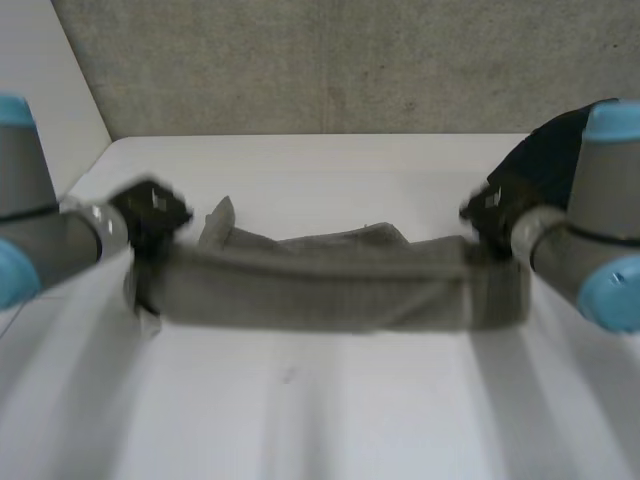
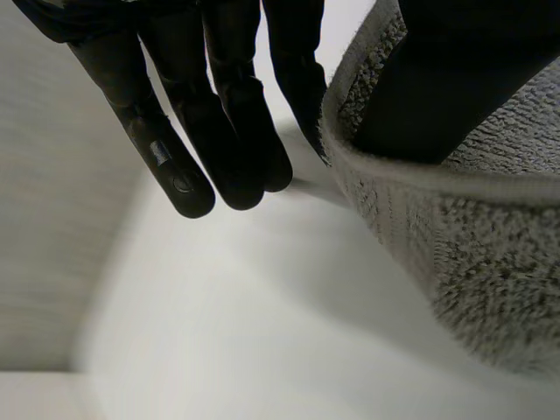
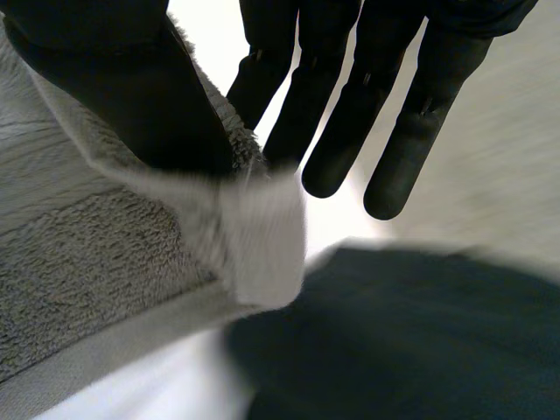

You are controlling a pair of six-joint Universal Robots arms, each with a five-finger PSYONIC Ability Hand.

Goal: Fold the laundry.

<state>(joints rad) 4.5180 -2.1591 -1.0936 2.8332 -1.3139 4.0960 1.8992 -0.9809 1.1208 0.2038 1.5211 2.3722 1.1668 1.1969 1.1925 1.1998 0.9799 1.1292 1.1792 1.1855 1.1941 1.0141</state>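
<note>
Left hand point(image 2: 210, 105): closed on the towel's end in a pinch. The thumb lies against the inner face of the cloth and the hemmed edge runs between it and the nearest finger. The other fingers point(image 2: 175, 166) hang straight and free beside the cloth.
Right hand point(image 3: 350, 114): holding the towel's opposite end. The thumb presses down on a corner with a pale hem band, pinning it toward the straight fingers behind.
Towel point(image 1: 320, 285): grey terry with a flat woven hem. It is stretched as one long band between the two hands, across the middle of the table and low over it. Whether its lower edge touches the surface cannot be told.
Towel, upper edge: bunched into loose folds. One small peak of cloth stands up just beside the left hand.
Table point(image 1: 320, 400): white, with bare surface showing in front of and behind the towel.
Dark cloth point(image 1: 545, 150): a black heap at the far right of the table, behind the right arm point(image 1: 590, 250). In the right wrist view it lies below the fingertips.
Left arm point(image 1: 40, 240): reaches in from the table's left side.
Wall point(image 1: 330, 60): grey and rough, beyond the table's far edge.
</note>
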